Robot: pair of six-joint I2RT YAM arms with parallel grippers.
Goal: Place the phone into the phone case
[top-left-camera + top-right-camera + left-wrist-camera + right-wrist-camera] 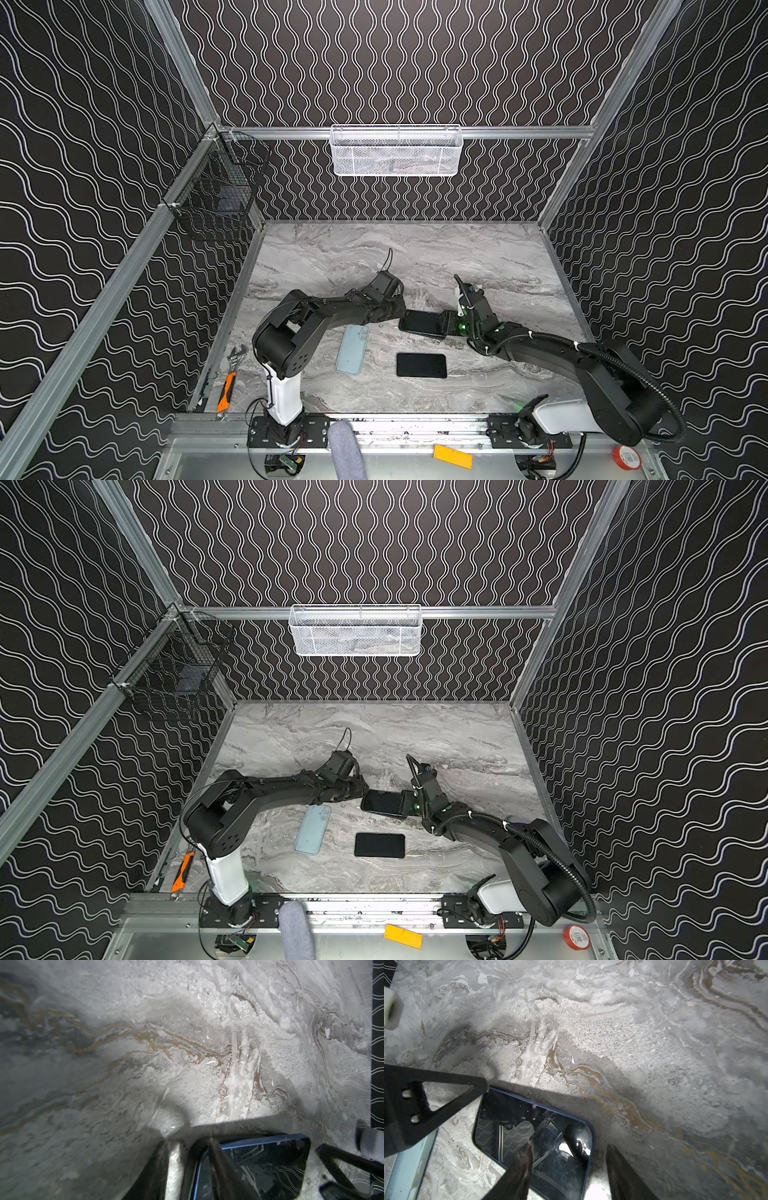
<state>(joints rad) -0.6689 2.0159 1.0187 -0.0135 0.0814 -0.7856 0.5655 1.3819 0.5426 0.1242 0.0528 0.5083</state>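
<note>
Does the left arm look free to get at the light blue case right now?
Probably yes: the light blue case lies uncovered beside its forearm, though the left gripper, at the dark phone, would have to pull back first.

The grey marbled tabletop (415,257) carried a pale blue case (352,350) lying flat near its front middle, a black slab (421,365) flat and apart to the case's right, a blue-rimmed phone (420,324) behind them, its contact with the surface unclear, and a wrench (229,382) at the left edge.
</note>
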